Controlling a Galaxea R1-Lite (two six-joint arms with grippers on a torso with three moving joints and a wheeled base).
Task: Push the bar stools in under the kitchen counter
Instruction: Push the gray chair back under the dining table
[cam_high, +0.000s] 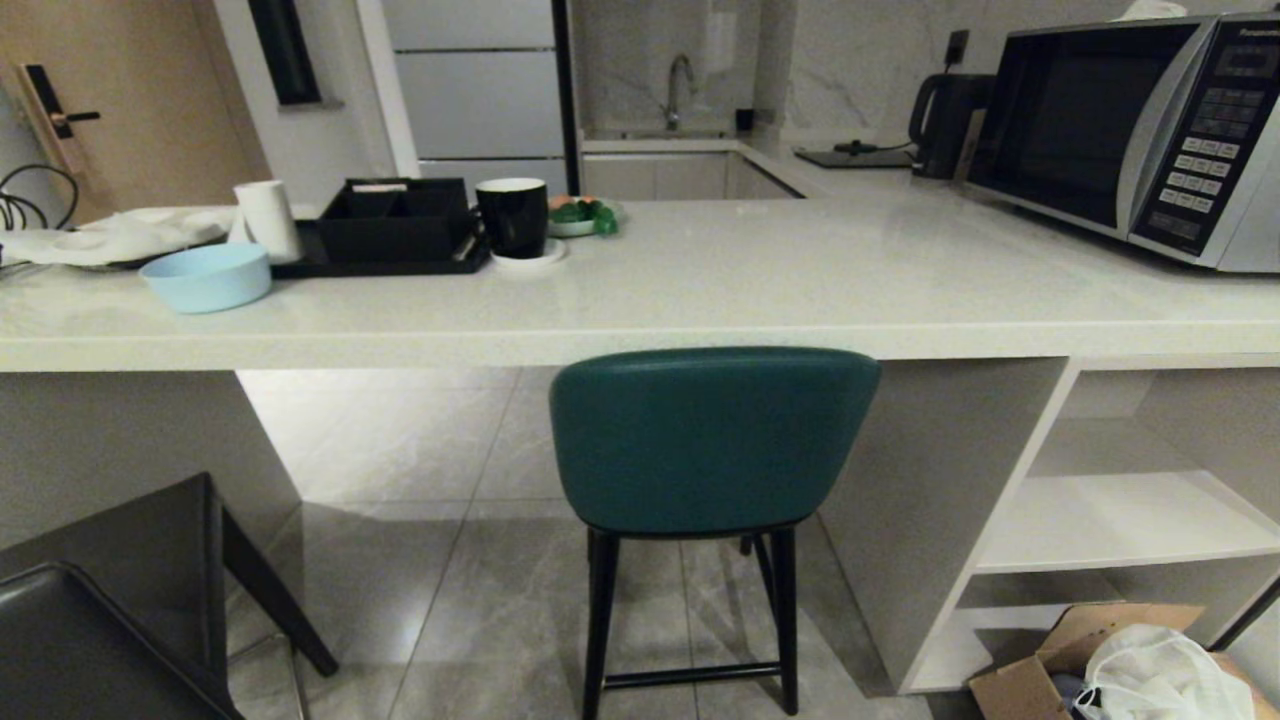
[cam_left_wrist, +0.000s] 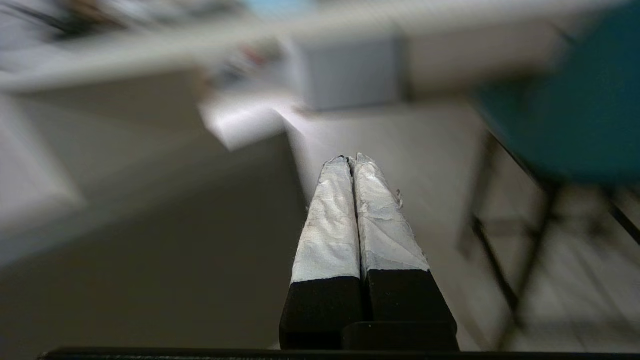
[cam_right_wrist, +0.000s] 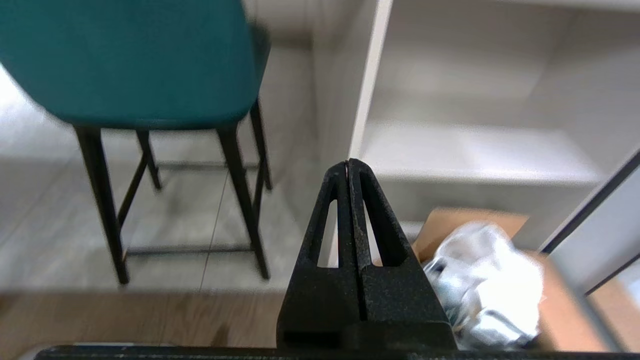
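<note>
Teal stool (cam_high: 712, 440) upright under front edge of kitchen counter (cam_high: 700, 290), backrest top just below the slab, beside grey side panel (cam_high: 930, 480) and open shelves (cam_high: 1130, 520). Dark stool (cam_high: 110, 600) lower left, out from the counter. Left gripper (cam_left_wrist: 352, 160) pressed closed, empty, pointing toward floor left of teal stool. Right gripper (cam_right_wrist: 348, 163) closed, empty, aimed at shelves, above cardboard box (cam_right_wrist: 470, 235).
</note>
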